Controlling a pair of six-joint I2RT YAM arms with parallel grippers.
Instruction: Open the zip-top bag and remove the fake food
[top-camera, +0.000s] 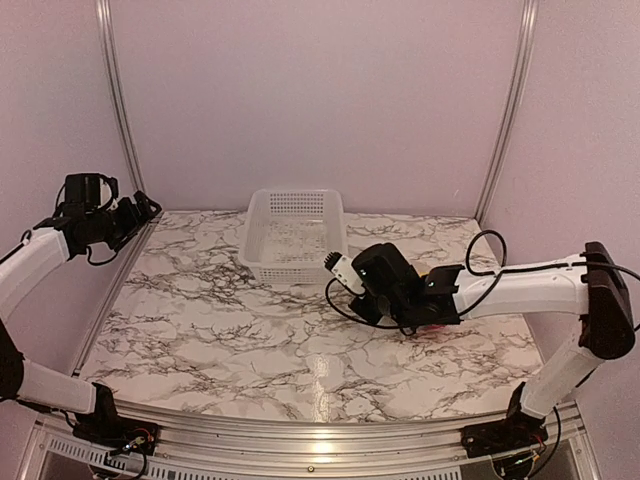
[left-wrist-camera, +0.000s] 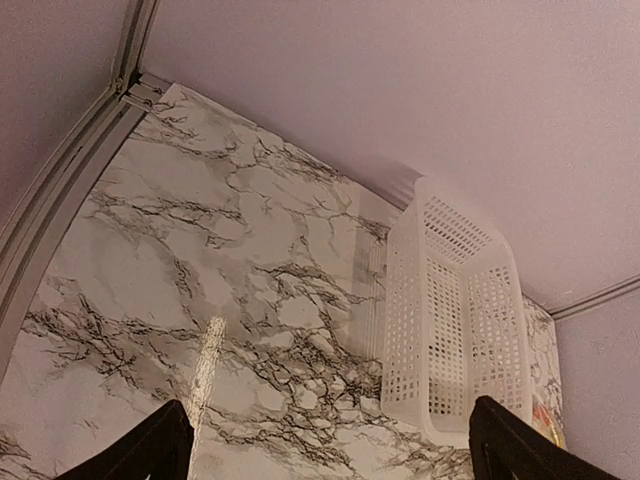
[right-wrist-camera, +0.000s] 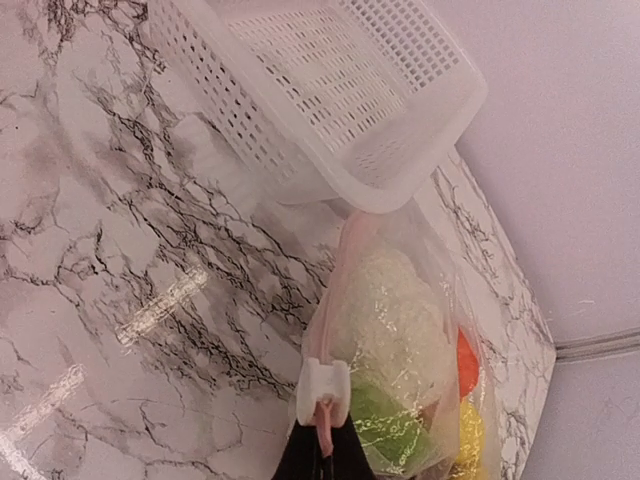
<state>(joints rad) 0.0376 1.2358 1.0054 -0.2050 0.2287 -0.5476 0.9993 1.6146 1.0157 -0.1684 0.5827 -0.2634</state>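
right pincer (right-wrist-camera: 320, 445) clamped on zip edge of bag (right-wrist-camera: 425, 265), which sits full of food (right-wrist-camera: 390, 310) on worktop (right-wrist-camera: 120, 250) just beside basket (right-wrist-camera: 400, 190); left pincer (left-wrist-camera: 328, 425) apart and well away, so a pull may drag the unanchored bag instead of unzipping

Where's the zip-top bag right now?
In the right wrist view, the zip-top bag lies on the right side of the table, next to a corner of the white basket, its zip end held by the right pincer.
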